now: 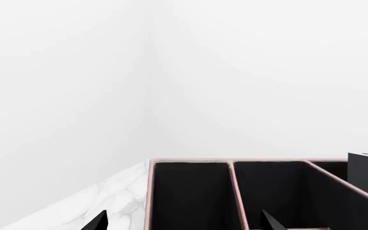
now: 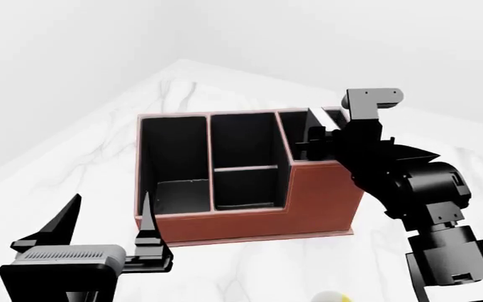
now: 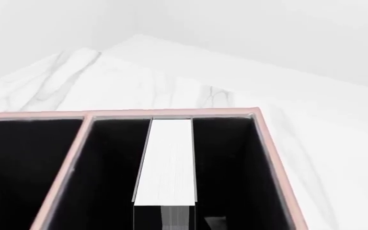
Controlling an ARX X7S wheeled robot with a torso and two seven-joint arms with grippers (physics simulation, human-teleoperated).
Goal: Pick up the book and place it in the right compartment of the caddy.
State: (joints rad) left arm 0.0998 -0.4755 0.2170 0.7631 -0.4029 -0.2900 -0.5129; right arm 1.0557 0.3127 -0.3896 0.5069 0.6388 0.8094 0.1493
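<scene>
Altogether one caddy (image 2: 250, 220) stands on the white bench (image 2: 99, 151), split into four sections, and one book (image 3: 166, 163) stands on edge, white pages up, inside the right compartment (image 3: 235, 167); the other three sections look bare. Over that compartment the right gripper (image 2: 319, 139) sits, its grip hidden, while the left gripper (image 2: 107, 220) hangs spread and holds nothing, in front of the caddy.

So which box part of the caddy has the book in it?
The right compartment, the one with the tallest red-brown front wall. The book stands in it, white page edges up; the other three sections look empty.
</scene>
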